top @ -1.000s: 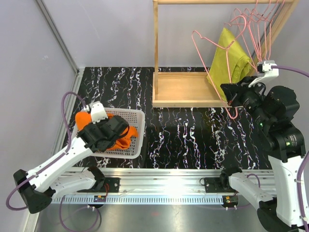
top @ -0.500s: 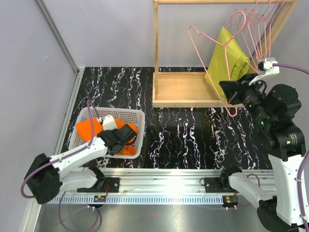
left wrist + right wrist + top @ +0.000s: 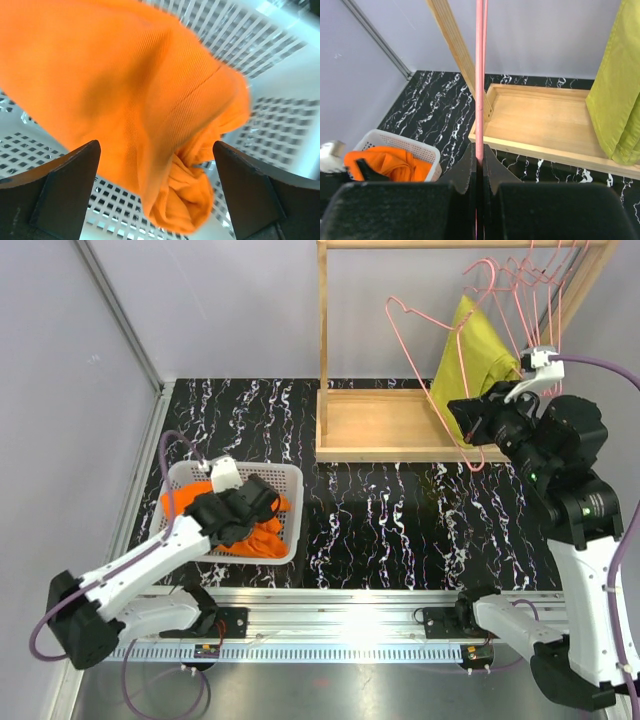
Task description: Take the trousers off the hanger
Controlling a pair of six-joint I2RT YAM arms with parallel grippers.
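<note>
Left fingers [image 3: 60, 190] spread, pointing down over trousers [image 3: 140, 100]; right fingers [image 3: 462, 175], raised, clamp hanger [image 3: 479, 75].

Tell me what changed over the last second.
The left gripper opened, letting go of the trousers into the basket. The right gripper shifted the hanger slightly. It stays shut on the hanger; the yellow-green garment hangs unchanged.

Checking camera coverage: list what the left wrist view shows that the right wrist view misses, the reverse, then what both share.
Left wrist only: nothing. Right wrist only: the right gripper shut on the hanger, the wooden rack, the green garment, the table. Both: the left gripper, the trousers lying in the basket.
</note>
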